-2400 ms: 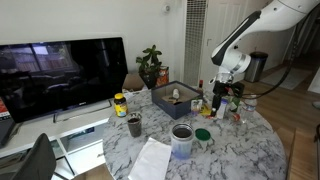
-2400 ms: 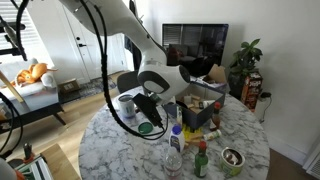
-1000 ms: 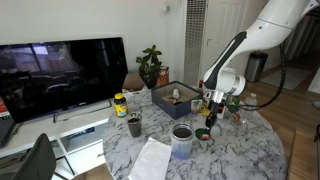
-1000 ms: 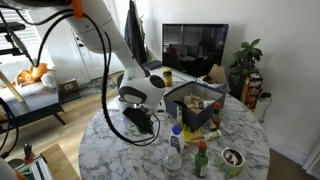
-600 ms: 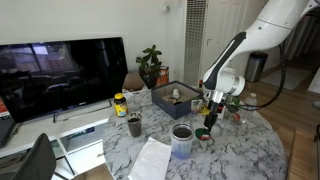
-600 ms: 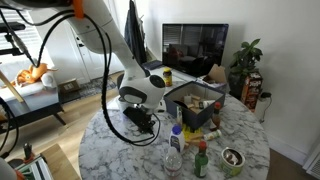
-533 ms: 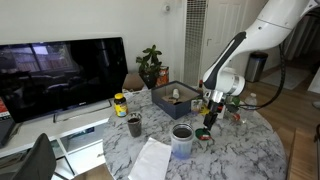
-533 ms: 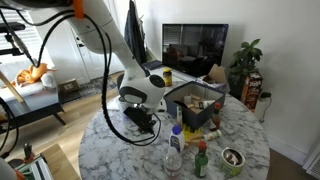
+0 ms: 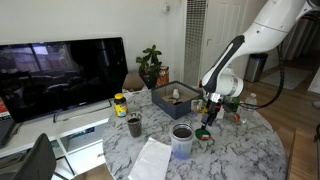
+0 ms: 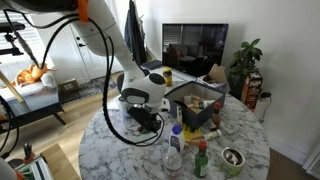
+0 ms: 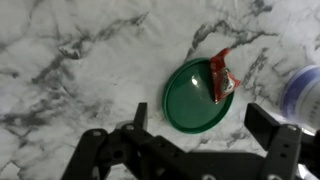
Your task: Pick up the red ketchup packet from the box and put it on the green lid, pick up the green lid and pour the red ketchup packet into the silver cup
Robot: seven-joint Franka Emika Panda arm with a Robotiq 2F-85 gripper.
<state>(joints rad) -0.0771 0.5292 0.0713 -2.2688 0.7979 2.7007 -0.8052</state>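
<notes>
In the wrist view the green lid (image 11: 196,98) lies flat on the marble table. The red ketchup packet (image 11: 222,78) rests on the lid's right rim and sticks out past it. My gripper (image 11: 203,125) hovers just over the lid, open, its fingers (image 11: 264,124) wide apart with nothing between them. In an exterior view my gripper (image 9: 208,121) hangs low over the green lid (image 9: 203,134), right of the silver cup (image 9: 182,140) and in front of the box (image 9: 178,99). In an exterior view the arm hides the lid and the cup; the box (image 10: 196,101) stands to its right.
A small dark cup (image 9: 134,125), a yellow-lidded jar (image 9: 120,104) and a white napkin (image 9: 152,160) lie left of the silver cup. Bottles (image 10: 175,150) and an open can (image 10: 232,157) crowd the table's near side. A pale bottle (image 11: 305,88) stands right of the lid.
The arm came down from beside the box to the green lid. Within the last second the jaws opened and let go of the ketchup packet, which now lies on the lid.
</notes>
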